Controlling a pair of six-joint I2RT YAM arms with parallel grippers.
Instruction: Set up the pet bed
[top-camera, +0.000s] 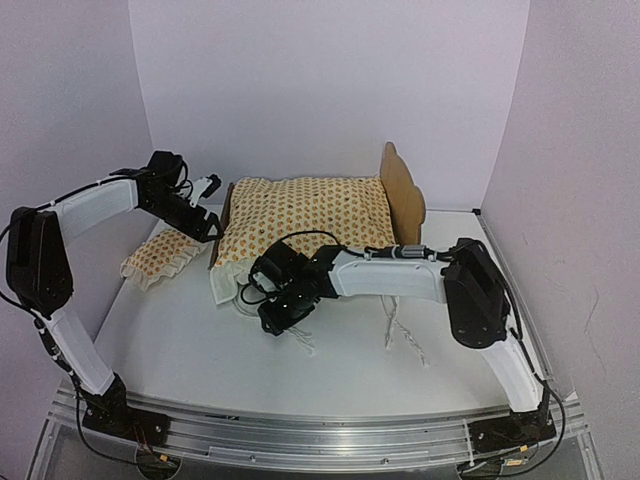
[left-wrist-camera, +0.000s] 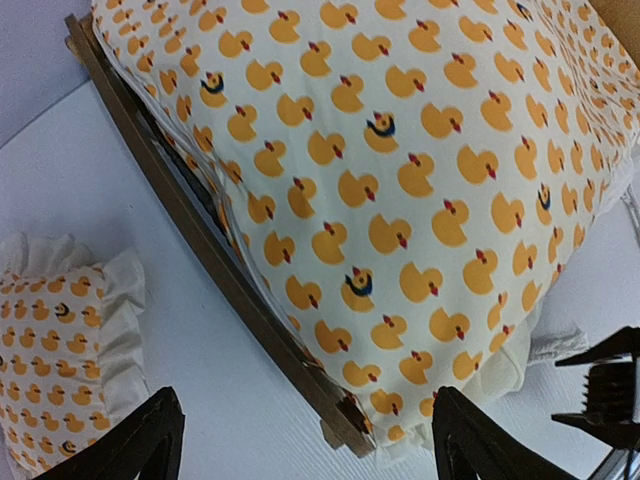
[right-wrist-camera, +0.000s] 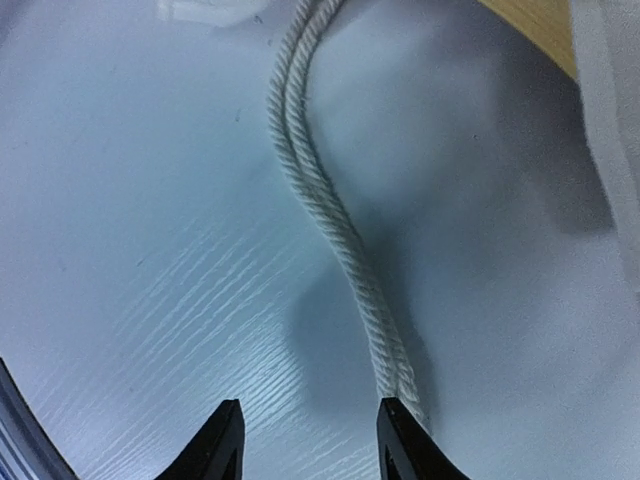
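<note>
While the left tool (left-wrist-camera: 310, 450) is spread wide and released, with the bed's near corner framed untouched between its fingers, the right tool (right-wrist-camera: 310, 440) is seen half parted over bare surface (right-wrist-camera: 150, 250), nothing grasped. A twisted cord (right-wrist-camera: 320, 190) ends just beside its finger at frame right. The pet bed (top-camera: 404, 190) is placed at upper centre, covered by the cushion (top-camera: 300, 215). The pillow (top-camera: 160, 255) is found left of the footboard, with open surface below.
</note>
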